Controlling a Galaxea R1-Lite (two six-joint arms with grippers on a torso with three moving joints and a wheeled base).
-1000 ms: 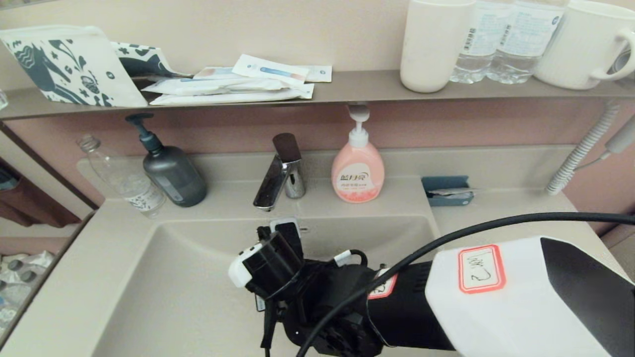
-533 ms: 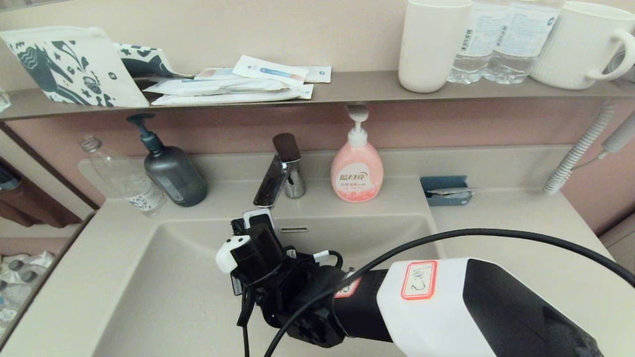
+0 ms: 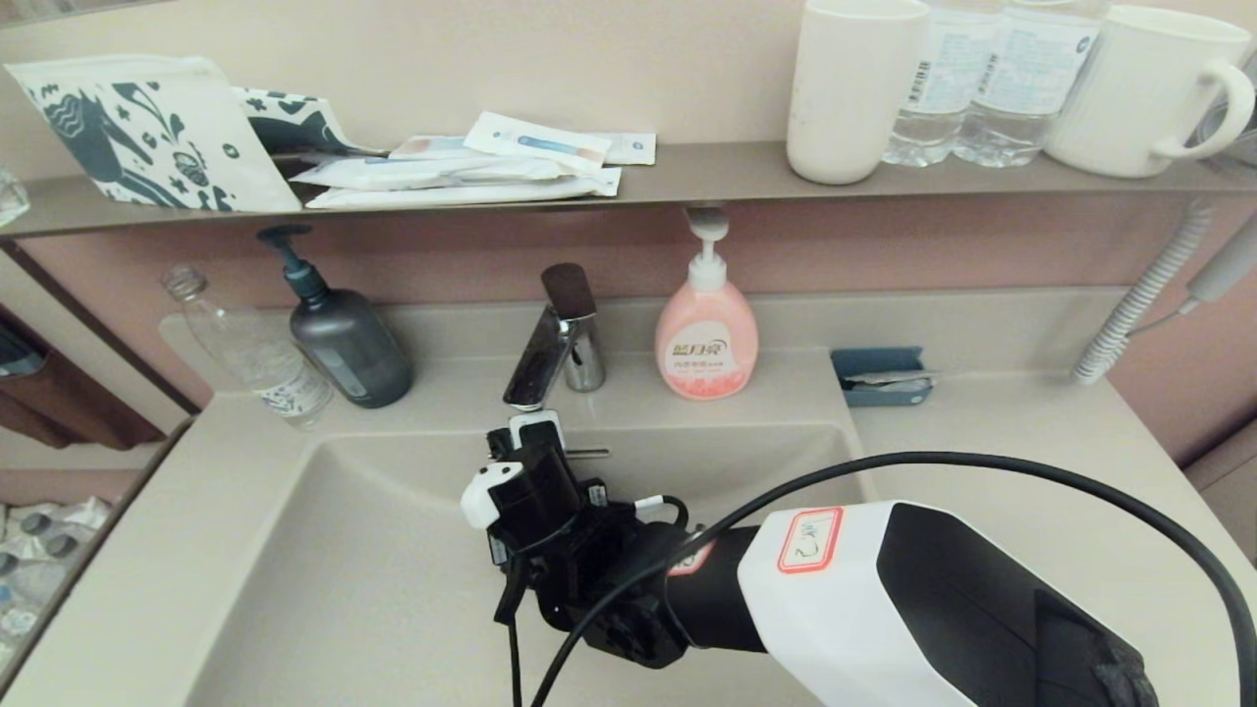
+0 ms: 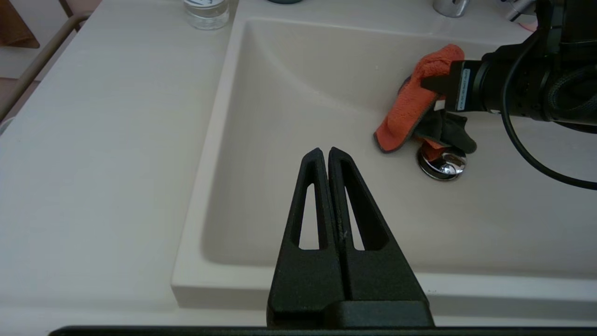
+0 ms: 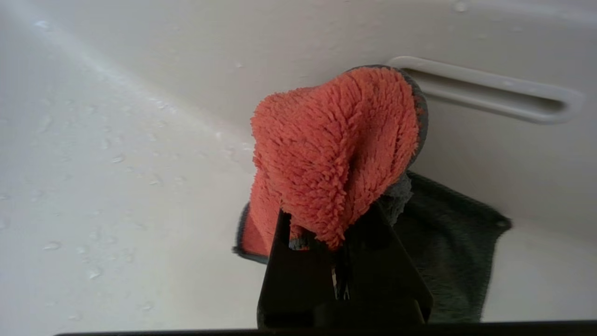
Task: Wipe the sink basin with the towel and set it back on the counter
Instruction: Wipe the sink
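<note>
Over on the left, the left gripper (image 4: 329, 156) hangs idle above the near rim of the sink basin (image 4: 289, 121), its 2 fingers pressed flat together with nothing between them. Further right, down inside the bowl, the right gripper (image 5: 343, 261) pinches the towel (image 5: 336, 149) by a bunched fold. The red-orange pile bulges out beyond the fingertips and the dark grey reverse droops below, close to the overflow slot (image 5: 489, 95) and just above the drain plug (image 4: 442, 164). It looks light, limp and fluffy, so it should drape and drag rather than push. Holding a thick gathered fold, as now, seems the surest hold; a single edge would likely slip. Droplets on the basin suggest it may soak and grow heavier. To the right lies the counter (image 3: 1031, 462) where it must go back.
</note>
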